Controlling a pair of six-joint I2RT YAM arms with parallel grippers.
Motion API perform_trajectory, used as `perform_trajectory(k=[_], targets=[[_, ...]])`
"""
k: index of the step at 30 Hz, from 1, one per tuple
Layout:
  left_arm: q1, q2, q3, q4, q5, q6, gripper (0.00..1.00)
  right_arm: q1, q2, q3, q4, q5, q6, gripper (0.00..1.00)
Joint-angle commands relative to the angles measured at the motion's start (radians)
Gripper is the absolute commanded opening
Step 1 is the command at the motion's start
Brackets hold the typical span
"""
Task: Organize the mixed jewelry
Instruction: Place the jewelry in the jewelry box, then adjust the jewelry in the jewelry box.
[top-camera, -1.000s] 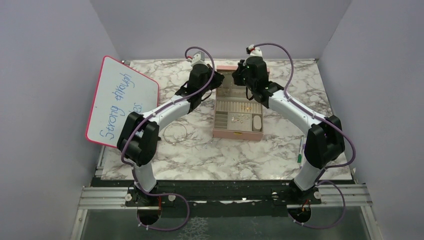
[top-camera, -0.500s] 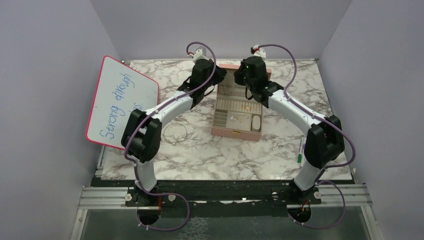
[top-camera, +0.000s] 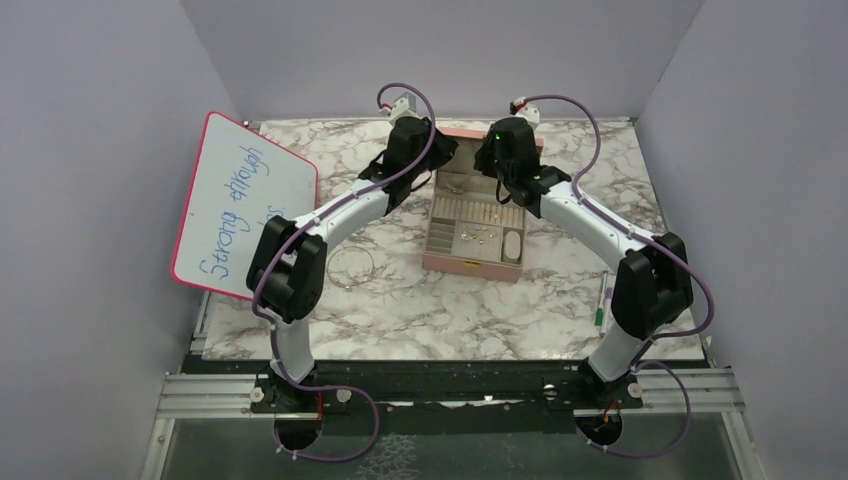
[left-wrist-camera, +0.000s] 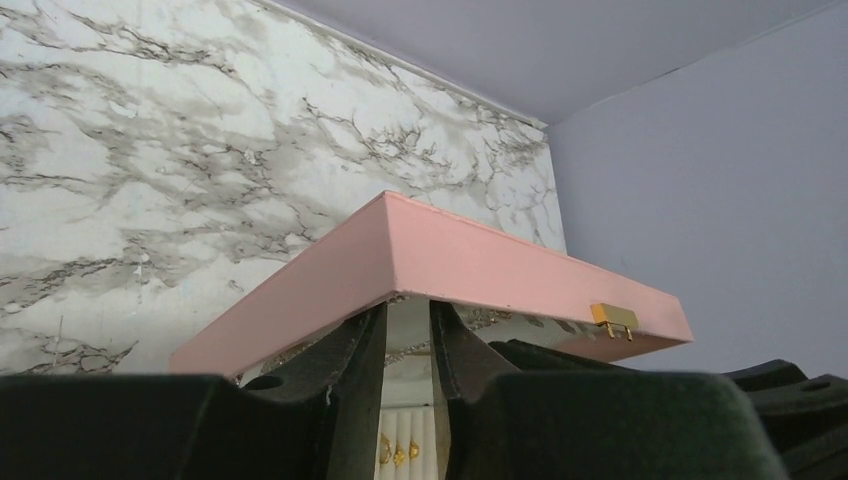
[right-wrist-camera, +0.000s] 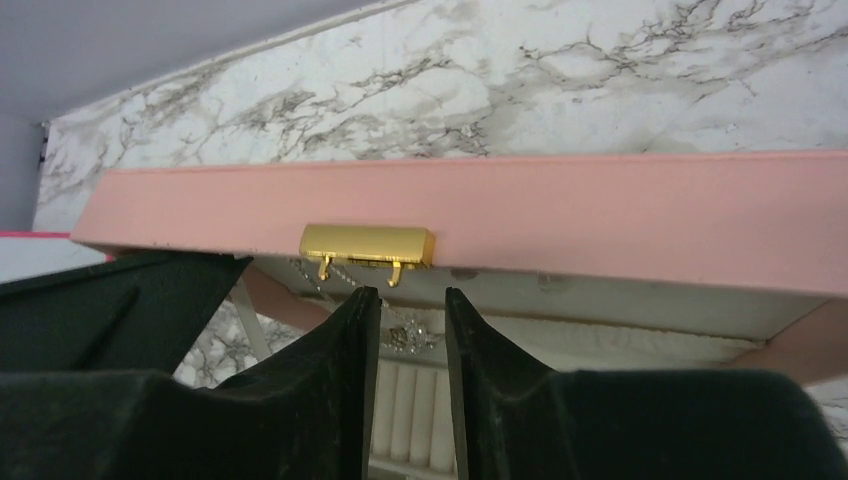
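Jaws on the left and on the right were found at the raised lid (left-wrist-camera: 450, 262) of the pink box (top-camera: 474, 268), at its far side. The left jaws were seen slightly parted, their ends just under the lid's lower edge. Only a narrow slit showed between them, and nothing was visibly clamped there. The right jaws were parted a little wider, just below the gold clasp (right-wrist-camera: 367, 243) on the lid's edge, and nothing was held by them either.

The mixed jewelry (top-camera: 482, 236) was mostly seen inside the pink box, as tiny gold and silver pieces scattered over the compartments of its near half and along the ring rolls (left-wrist-camera: 420, 440) further back. One thin silver hoop (top-camera: 350, 266) lay flat on the worktop (top-camera: 450, 310) to the left of the box, apart from it. A green-and-white marker pen (top-camera: 603, 300) lay well to the right of the box.

The small pieces were judged light, hard and slippery, likely to skid or flick aside if pinched off-centre. Each would best be taken from straight above, across its narrowest part, with the jaws barely opened. The hoop was judged thin and probably limp. It would best be gripped at one point of its wire, one jaw set inside the loop and one outside.
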Motion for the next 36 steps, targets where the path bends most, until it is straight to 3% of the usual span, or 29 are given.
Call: perform_trajectory(k=[1,6,12,19,28,36], targets=[[0.006,-0.042,-0.025,0.006,0.009,0.026,0.26,-0.004,-0.093,-0.059,0.032,-0.081,0.014,0.37],[0.006,-0.111,-0.091,0.023,0.051,0.072,0.34,-0.004,-0.172,-0.160,0.023,-0.096,0.115,0.40],[0.006,-0.209,-0.221,0.027,0.089,0.196,0.49,-0.004,-0.237,-0.309,-0.015,0.024,0.448,0.44],[-0.004,-0.233,-0.247,-0.044,0.132,0.326,0.63,-0.012,-0.173,-0.297,-0.074,0.052,0.797,0.52],[-0.024,-0.191,-0.231,-0.032,0.152,0.362,0.66,-0.032,-0.053,-0.181,-0.138,0.079,0.987,0.55],[-0.059,-0.114,-0.183,-0.027,0.126,0.337,0.67,-0.056,0.006,-0.157,-0.144,0.075,1.021,0.54]])
